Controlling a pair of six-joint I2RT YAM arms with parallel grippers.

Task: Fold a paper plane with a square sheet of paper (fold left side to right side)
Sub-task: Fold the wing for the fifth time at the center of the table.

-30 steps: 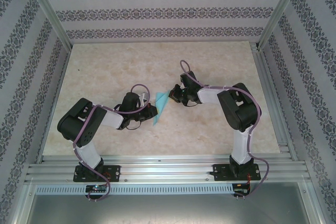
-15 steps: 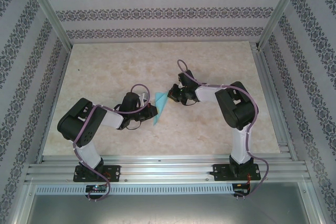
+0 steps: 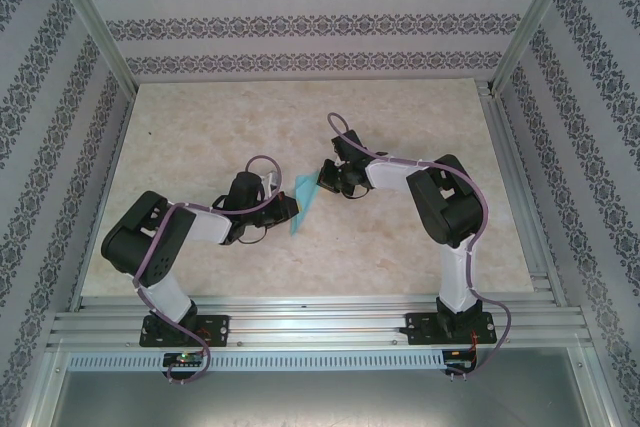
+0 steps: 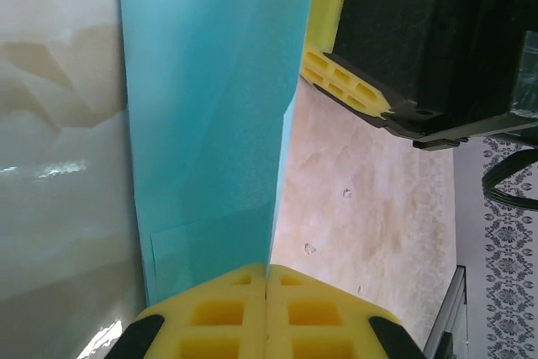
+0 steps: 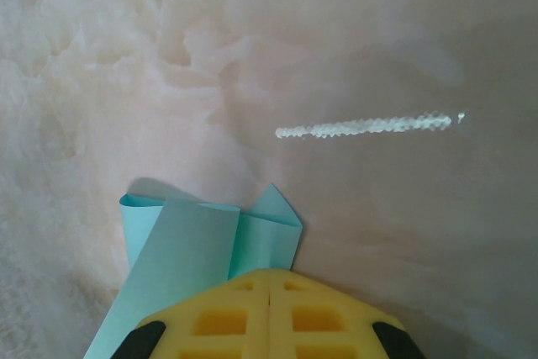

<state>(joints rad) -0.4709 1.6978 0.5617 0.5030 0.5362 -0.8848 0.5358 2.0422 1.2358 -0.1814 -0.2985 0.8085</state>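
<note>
Running near-left to far-right, slim paper plane (image 3: 304,205), left hand (image 3: 288,213) and right hand (image 3: 326,179) each clamped on an end.

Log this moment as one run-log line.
cyan paper sheet: folded, held at both ends | left gripper: shut on sheet | right gripper: shut on sheet

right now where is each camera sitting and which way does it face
top external: above and behind the bases, looking down on the table; left arm and right arm show whole, paper between them.
left wrist: on the left arm, looking along the left jaws, shut on the paper; right jaws opposite, top right.
right wrist: on the right arm, looking down at the table; right jaws shut at the bottom edge, paper at their tips.
shared: all three see the paper.
</note>
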